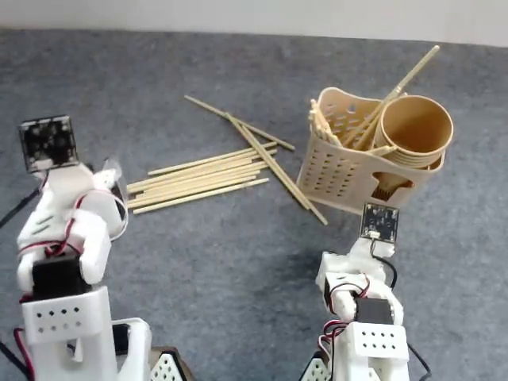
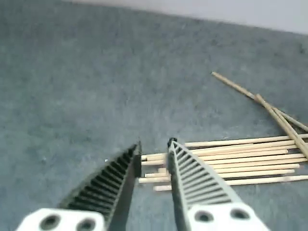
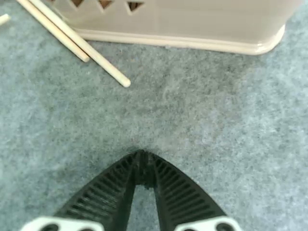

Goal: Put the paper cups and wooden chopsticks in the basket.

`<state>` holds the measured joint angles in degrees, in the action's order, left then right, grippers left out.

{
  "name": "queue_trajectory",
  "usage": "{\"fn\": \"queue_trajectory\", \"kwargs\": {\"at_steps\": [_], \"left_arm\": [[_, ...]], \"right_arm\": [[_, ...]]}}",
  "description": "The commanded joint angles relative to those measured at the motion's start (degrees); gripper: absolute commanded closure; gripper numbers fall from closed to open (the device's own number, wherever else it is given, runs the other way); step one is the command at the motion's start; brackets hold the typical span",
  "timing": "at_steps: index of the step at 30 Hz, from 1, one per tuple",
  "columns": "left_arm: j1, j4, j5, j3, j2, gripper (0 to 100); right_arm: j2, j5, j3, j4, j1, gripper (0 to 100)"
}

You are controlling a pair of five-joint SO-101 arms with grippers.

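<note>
Left claw (image 2: 155,145): partly open, a narrow gap between the ribbed black fingers, nothing held. Its tips sit well above the tabletop (image 2: 72,72), just short of the near ends of the loose chopsticks (image 2: 231,161). That bundle lies flat on the grey felt-like cover, sticks roughly parallel and touching. Past its far end, crossed chopsticks (image 2: 262,101) lie at an angle over one another. Right claw (image 3: 142,161): fingers pressed together at the tips, nothing between them. It points at bare cover, near the foot of the basket (image 3: 192,19) but apart from it. Two chopsticks (image 3: 72,41) lie side by side, touching, their ends close to the basket's lower edge. High view: left arm (image 1: 63,238) at the left side, beside the bundle's end; right arm (image 1: 365,305) lower right, just in front of the basket (image 1: 341,171). Basket is beige with perforated walls and stands right of centre. Inside it are nested paper cups (image 1: 417,131), mouth showing, on the side away from the bundle. Leaning chopsticks (image 1: 367,127) are in there too, one long stick jutting well past the rim. Loose chopsticks (image 1: 198,178) lie between left arm and basket. Crossed chopsticks (image 1: 270,159) run from the bundle toward the basket's foot. Small circuit board (image 1: 379,221) on the right wrist: any marking too small to read.
</note>
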<state>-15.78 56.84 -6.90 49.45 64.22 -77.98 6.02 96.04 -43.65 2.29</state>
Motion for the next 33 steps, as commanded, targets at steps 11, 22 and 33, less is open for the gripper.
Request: {"fn": "queue_trajectory", "kwargs": {"at_steps": [11, 22, 33], "left_arm": [[-7.6, -3.3, 5.2, 22.2, 19.4, 99], [-13.3, -3.3, 5.2, 39.3, 41.7, 99], [-14.5, -3.3, 5.3, 39.4, 39.9, 99]], "right_arm": [[-0.7, 0.4, 5.4, 1.1, 0.7, 99.2], [-0.7, -4.0, -2.6, 0.9, -3.4, 99.2], [-0.7, -22.2, -16.0, -6.6, -4.9, 99.2]]}}
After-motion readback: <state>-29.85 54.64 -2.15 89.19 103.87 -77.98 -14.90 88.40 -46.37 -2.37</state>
